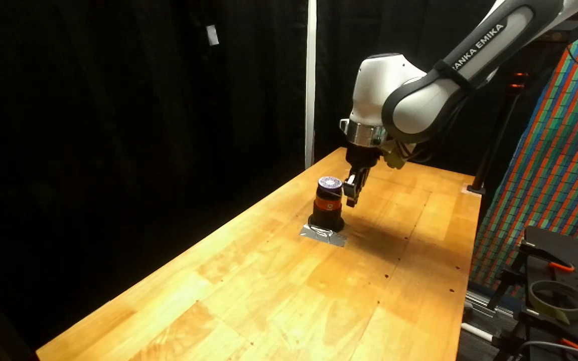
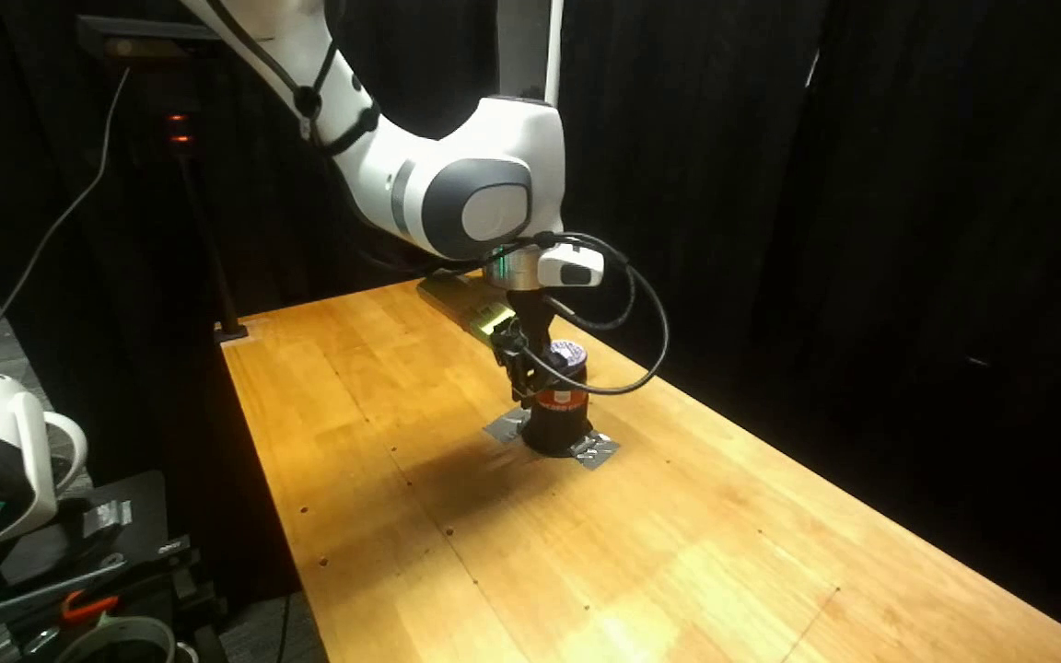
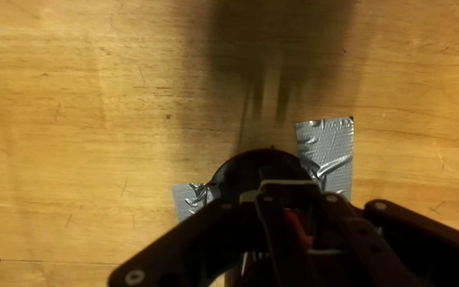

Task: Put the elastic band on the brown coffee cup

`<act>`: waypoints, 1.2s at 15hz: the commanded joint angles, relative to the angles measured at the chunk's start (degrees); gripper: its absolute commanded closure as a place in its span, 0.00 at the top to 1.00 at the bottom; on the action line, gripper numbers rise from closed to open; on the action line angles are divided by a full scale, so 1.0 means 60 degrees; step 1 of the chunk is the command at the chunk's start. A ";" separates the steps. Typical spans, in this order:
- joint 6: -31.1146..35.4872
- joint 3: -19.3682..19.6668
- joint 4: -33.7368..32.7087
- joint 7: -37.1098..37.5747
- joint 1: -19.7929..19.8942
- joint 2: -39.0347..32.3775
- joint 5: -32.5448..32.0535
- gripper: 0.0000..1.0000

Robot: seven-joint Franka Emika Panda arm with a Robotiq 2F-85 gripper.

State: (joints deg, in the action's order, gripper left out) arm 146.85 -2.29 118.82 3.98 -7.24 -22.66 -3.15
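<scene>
Table: wooden, beneath the jaws
Cup: upright, just beside the jaws
Tape: silver, below the jaws
Gripper: jaws slightly parted

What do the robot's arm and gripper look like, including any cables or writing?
The arm is white with rounded housings, dark grey trim and white lettering on a dark panel, readable as ANKA EMIKA. Below sits a silvery metal collar. The gripper is black, with slim bars and pale screw heads. A black cable loops out near the collar.
</scene>
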 commanded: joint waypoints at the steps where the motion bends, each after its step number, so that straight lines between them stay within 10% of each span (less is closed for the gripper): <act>1: 0.1671 0.0355 0.1480 0.0919 -0.0338 0.0745 -0.0637 0.22; 12: 0.6510 0.4004 0.3352 0.3747 -0.3257 0.0786 -0.3389 0.23; 18: 0.9221 0.6438 0.3971 0.3551 -0.5656 -0.0131 -0.2363 0.21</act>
State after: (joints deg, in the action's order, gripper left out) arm 195.27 31.45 140.05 25.86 -35.61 -21.13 -20.79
